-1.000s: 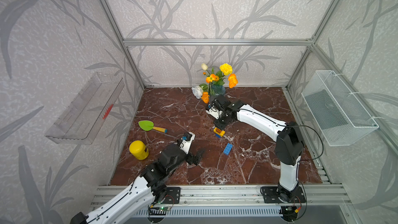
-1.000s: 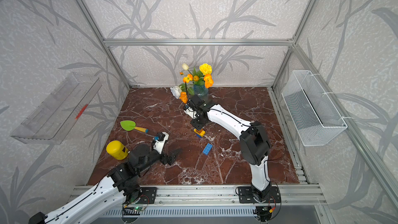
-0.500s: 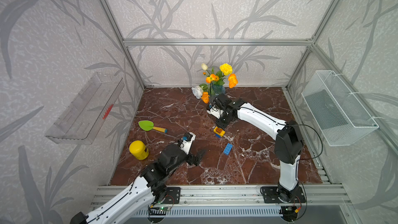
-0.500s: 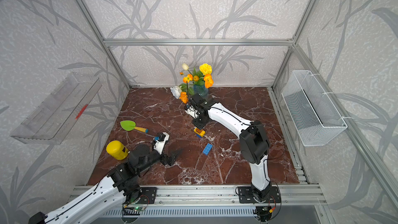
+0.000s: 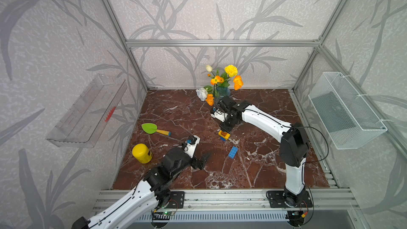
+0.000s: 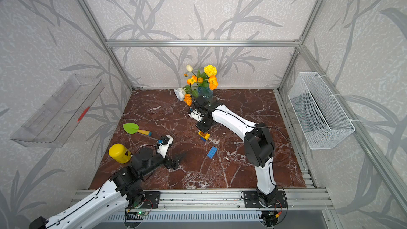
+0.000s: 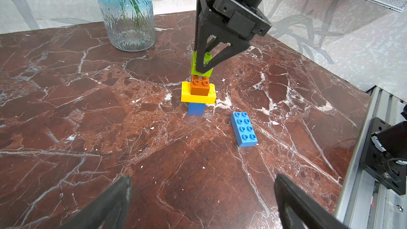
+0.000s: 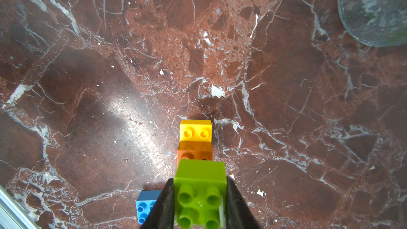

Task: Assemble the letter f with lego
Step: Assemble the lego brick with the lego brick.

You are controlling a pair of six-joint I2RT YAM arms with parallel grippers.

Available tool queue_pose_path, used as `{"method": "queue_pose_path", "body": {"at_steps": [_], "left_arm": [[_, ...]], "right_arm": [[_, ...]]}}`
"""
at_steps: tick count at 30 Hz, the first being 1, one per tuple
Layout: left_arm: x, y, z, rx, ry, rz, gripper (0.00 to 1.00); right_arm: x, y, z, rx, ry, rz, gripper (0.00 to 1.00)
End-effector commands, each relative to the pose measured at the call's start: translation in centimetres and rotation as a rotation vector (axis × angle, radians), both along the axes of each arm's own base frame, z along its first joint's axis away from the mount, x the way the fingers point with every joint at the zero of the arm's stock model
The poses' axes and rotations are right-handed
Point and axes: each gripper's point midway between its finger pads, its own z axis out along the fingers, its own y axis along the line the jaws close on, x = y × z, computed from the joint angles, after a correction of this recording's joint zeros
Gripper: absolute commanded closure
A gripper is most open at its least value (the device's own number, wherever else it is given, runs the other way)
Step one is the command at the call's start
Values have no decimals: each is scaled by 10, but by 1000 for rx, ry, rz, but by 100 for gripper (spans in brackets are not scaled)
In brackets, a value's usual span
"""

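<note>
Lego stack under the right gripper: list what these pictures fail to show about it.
- Green brick seated on orange brick or not: left wrist view, right gripper fingers cover the joint.
- Blue foot brick: left wrist view, mostly hidden under the yellow brick.
- Loose blue brick: right wrist view, partly behind a gripper finger.
- Both top views: stack too small; gripper covers the green brick.

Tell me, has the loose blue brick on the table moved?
No. The long blue brick lies where it did, just as far from the flower vase as before.
</note>
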Motion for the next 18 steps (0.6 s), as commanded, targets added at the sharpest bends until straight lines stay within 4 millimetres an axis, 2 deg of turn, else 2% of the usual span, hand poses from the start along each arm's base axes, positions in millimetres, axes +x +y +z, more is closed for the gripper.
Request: {"method": "queue_pose_path", "body": {"at_steps": [1, 18], "left_arm": [[1, -1, 5, -22, -10, -3, 1], [1, -1, 5, -24, -9, 0, 1]], "right_arm": [[-1, 1, -3, -5, 26, 16, 70], [-4, 0, -11, -16, 50, 13, 70]]}}
